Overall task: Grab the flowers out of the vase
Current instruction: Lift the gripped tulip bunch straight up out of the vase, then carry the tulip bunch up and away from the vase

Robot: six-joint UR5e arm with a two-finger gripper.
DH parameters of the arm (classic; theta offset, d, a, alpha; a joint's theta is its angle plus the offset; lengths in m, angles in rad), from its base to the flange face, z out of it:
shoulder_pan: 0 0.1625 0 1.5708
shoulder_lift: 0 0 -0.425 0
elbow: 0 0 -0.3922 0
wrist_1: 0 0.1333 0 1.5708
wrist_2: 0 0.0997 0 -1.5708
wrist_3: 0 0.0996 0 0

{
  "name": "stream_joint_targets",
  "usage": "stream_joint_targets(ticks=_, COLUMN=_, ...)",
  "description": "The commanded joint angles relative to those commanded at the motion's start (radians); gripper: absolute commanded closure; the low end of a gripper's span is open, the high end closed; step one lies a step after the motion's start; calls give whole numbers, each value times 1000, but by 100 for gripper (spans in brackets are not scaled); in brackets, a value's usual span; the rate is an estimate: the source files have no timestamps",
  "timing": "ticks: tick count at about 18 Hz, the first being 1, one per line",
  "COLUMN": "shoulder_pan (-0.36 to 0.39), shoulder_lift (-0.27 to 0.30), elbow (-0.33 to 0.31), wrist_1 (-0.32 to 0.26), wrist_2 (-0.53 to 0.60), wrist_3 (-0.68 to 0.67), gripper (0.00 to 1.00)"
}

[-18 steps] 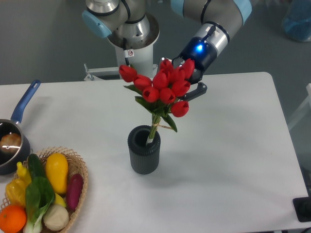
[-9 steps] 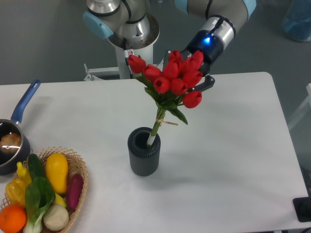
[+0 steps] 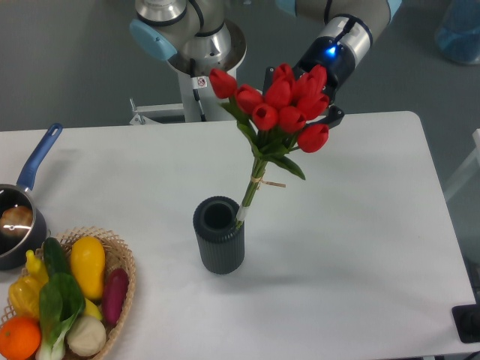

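Note:
The flowers (image 3: 281,105), a bunch of red tulip buds with green leaves and bound green stems, hang in the air above the white table. Their stem ends sit at the right rim of the vase (image 3: 219,244), a short dark ribbed cylinder with an open round mouth. My gripper (image 3: 311,96) is behind the buds, shut on the flowers; the buds hide most of its fingers, and a dark fingertip (image 3: 334,115) shows at the right. A blue light glows on the wrist above.
A blue-handled saucepan (image 3: 19,217) sits at the left edge. A wicker basket (image 3: 118,255) of toy vegetables and fruit stands at the front left. The robot base (image 3: 196,45) rises behind the table.
The gripper has risen and moved right with the flowers. The stems have come up out of the vase mouth, and the vase has shifted slightly left.

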Motion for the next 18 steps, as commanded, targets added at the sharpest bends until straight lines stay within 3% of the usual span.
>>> stream_joint_targets(ticks=8, shoulder_pan=32, shoulder_lift=-9, elbow=20, wrist_1=2, wrist_2=2, wrist_3=-6, gripper=63)
stream_joint_targets(ticks=12, shoulder_pan=34, shoulder_lift=-24, elbow=83, wrist_1=0, wrist_2=18, wrist_3=-8, gripper=63)
stream_joint_targets(ticks=18, shoulder_pan=2, shoulder_lift=-64, elbow=158, wrist_1=2, wrist_2=179, wrist_3=5, gripper=63)
